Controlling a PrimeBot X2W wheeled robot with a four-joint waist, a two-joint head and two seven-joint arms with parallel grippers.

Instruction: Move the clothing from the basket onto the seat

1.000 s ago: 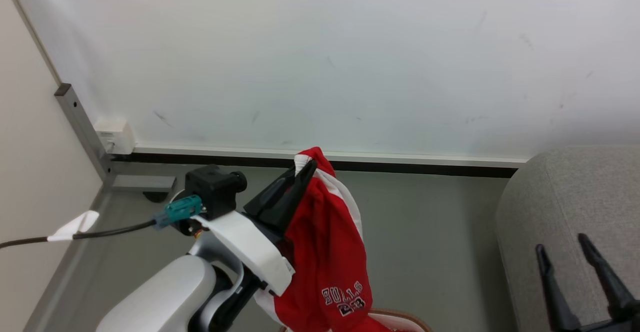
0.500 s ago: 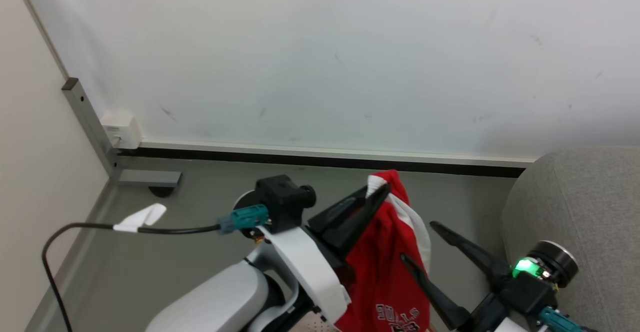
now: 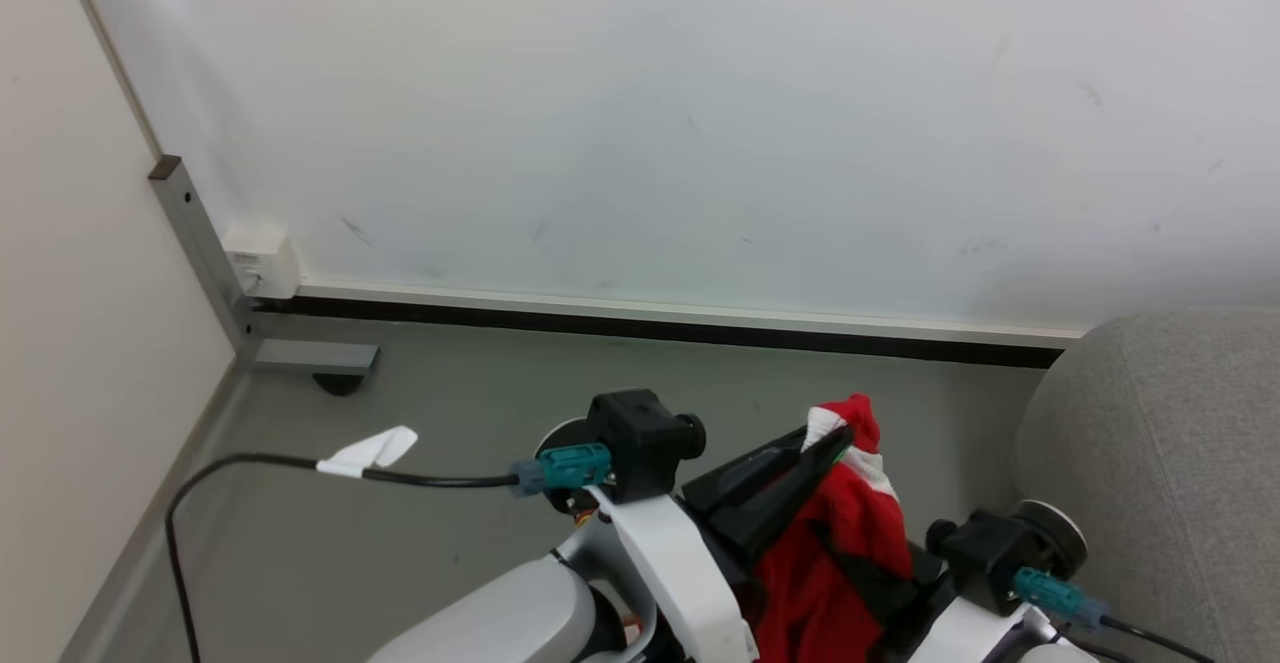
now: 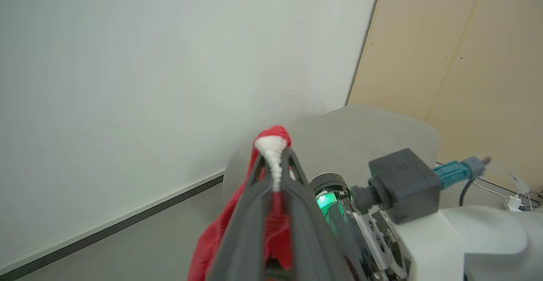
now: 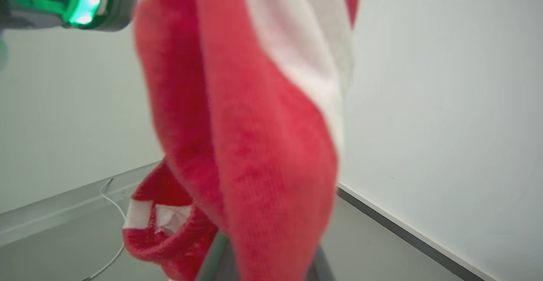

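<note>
The red clothing [image 3: 800, 598] hangs long axis downward, its white-trimmed top pinched in the closed left end effector [image 3: 832, 435] and a lower fold apparently clamped in the closed right end effector [image 5: 265, 264], while the grey seat [image 3: 1180, 443] lies close on the robot's right, nearer the right arm.

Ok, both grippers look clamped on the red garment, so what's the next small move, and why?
Probably open the left gripper to let go of the top, so the right one alone can carry the garment to the sofa. The left gripper pinches the top edge of the red garment, the right gripper is shut on it lower down, and the cloth hangs beside the sofa, not above it.
</note>
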